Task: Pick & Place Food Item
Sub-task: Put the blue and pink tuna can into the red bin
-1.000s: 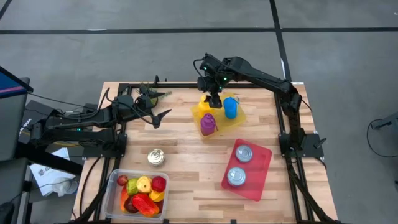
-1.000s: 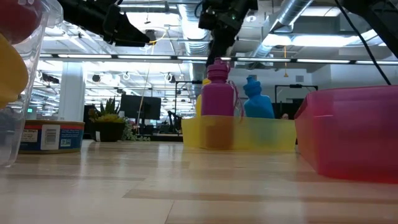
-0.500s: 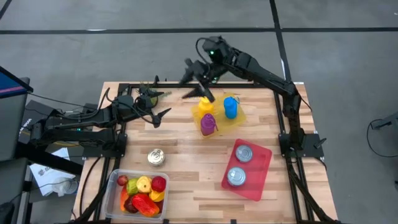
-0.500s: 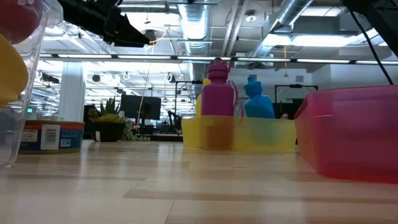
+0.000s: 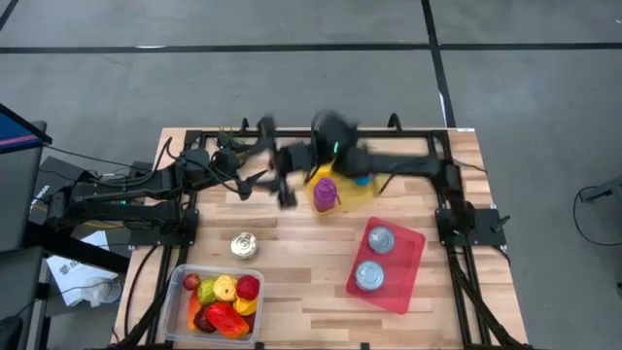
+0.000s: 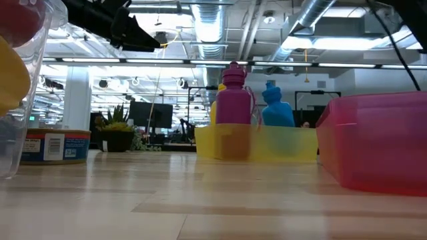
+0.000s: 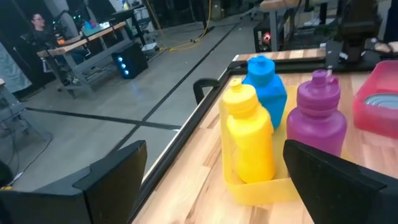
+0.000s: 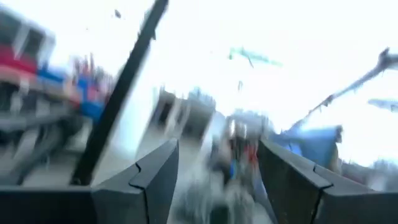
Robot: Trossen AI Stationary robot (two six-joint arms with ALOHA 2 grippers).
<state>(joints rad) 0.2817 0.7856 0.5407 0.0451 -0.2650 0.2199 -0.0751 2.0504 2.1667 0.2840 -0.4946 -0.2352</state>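
Food items, red, yellow and green, fill a clear tub (image 5: pixel 219 301) at the table's front left. A food can (image 5: pixel 244 245) stands on its base behind it, also in the low view (image 6: pixel 53 145). My right gripper (image 5: pixel 275 165) hangs open and blurred in the air left of the yellow tray (image 5: pixel 362 191), nothing between its fingers (image 8: pixel 155 180). My left gripper (image 5: pixel 251 180) waits open at the far left, level, facing the yellow bottle (image 7: pixel 249 134), blue bottle (image 7: pixel 264 87) and purple bottle (image 7: pixel 320 118) that stand in the tray.
A red tray (image 5: pixel 387 264) holding two cans lies at the right front, and it fills the right of the low view (image 6: pixel 380 143). The two grippers are close together over the far left middle of the table. Bare wood lies between the can and the red tray.
My right gripper has risen from above the yellow tray and swung toward the table's left edge, tipping up from pointing down to about level. It has left the low view. The bottles and the tray have stayed where they were.
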